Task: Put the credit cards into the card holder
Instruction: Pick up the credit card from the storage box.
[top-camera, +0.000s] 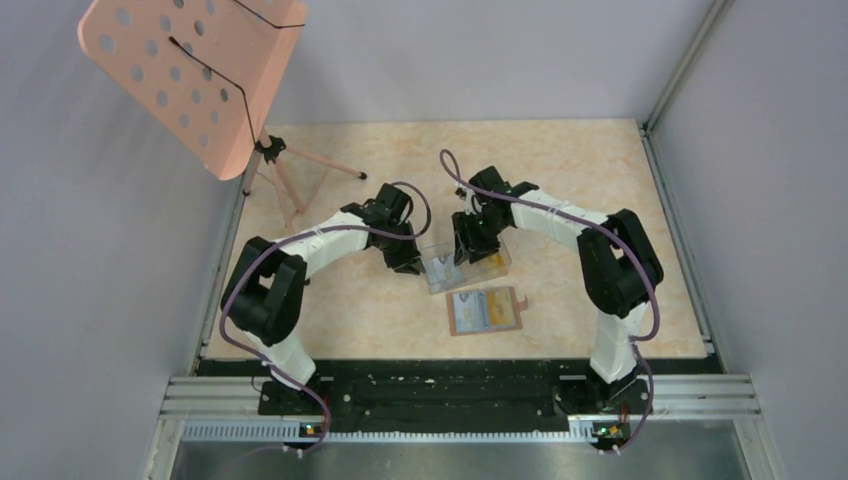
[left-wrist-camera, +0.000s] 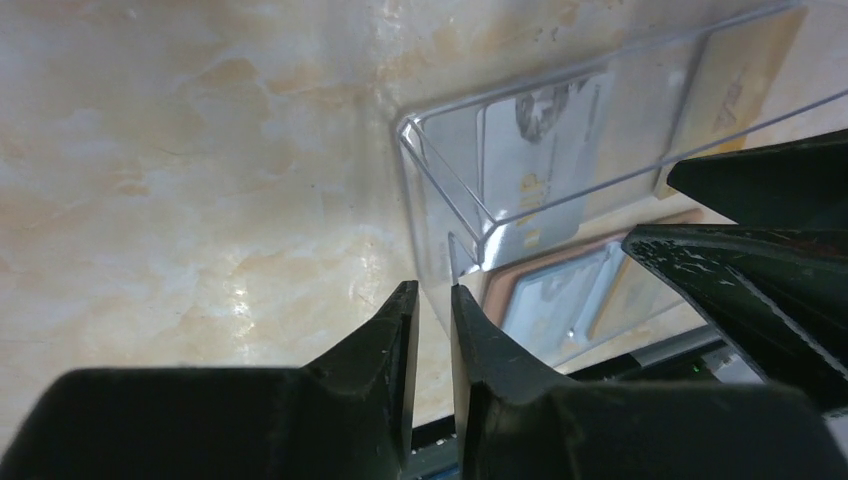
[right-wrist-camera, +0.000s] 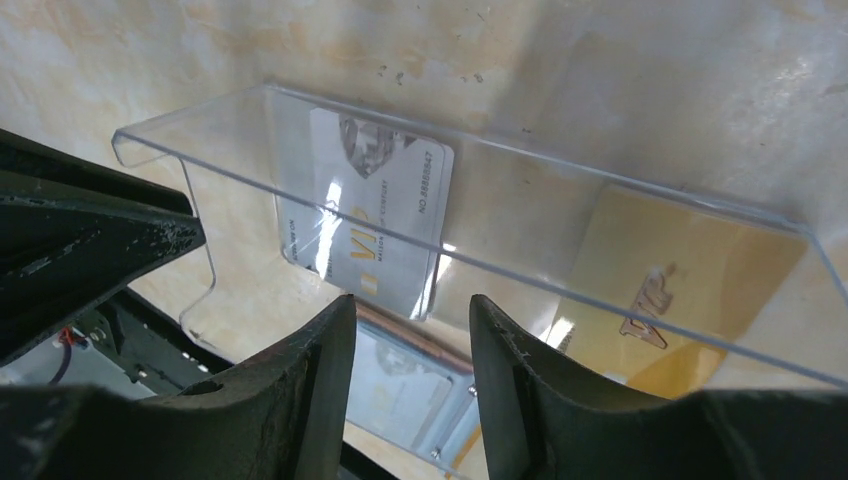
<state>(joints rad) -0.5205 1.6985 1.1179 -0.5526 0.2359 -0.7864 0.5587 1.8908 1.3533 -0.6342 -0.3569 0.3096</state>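
Observation:
A clear plastic box (top-camera: 468, 266) lies mid-table and holds a pale whitish card (right-wrist-camera: 370, 215) and a yellow card (right-wrist-camera: 670, 290); both also show in the left wrist view, pale (left-wrist-camera: 540, 150) and yellow (left-wrist-camera: 740, 80). My left gripper (top-camera: 408, 262) (left-wrist-camera: 432, 290) is shut on the box's left end wall. My right gripper (top-camera: 468, 248) (right-wrist-camera: 412, 305) is open, its fingers over the box's near long wall. The tan card holder (top-camera: 486, 310) lies open just in front of the box, blue lining up, with a pale and a yellow card in it; it shows between my right fingers (right-wrist-camera: 420, 395).
A pink perforated stand (top-camera: 200, 70) on a tripod (top-camera: 290, 175) stands at the back left. A black rail (top-camera: 440, 385) runs along the table's near edge. Grey walls close in both sides.

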